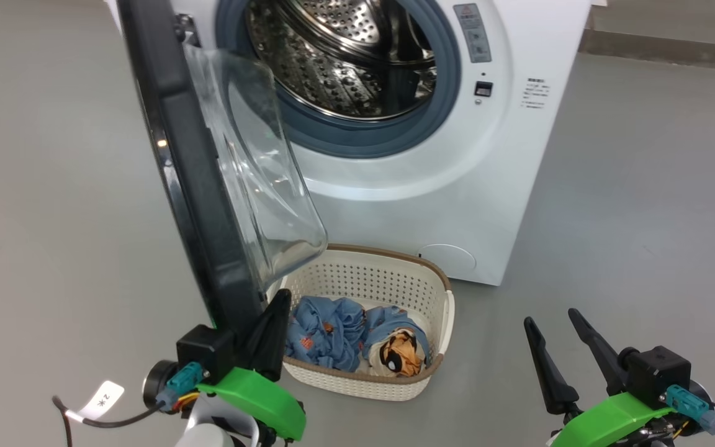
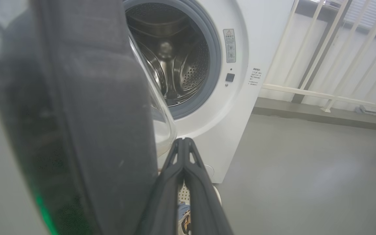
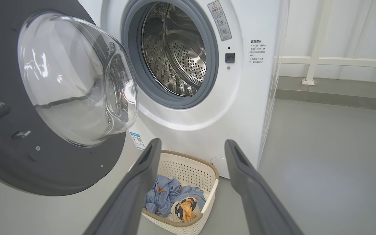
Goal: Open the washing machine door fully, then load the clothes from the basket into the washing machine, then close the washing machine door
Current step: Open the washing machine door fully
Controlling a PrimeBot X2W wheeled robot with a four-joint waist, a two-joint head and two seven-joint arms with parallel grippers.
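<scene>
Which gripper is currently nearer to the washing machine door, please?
Left. The left gripper is at the lower rim of the washing machine door; the right gripper hovers apart from it, right of the basket.

The head view looks down on the washing machine (image 1: 450, 186), while both wrist views face its drum (image 3: 175, 52) from low, the left close beside the door (image 2: 86, 114).

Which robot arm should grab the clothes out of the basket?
Probably right: the right gripper is open and to the right of the basket; the left gripper is shut beside the washing machine door.
</scene>
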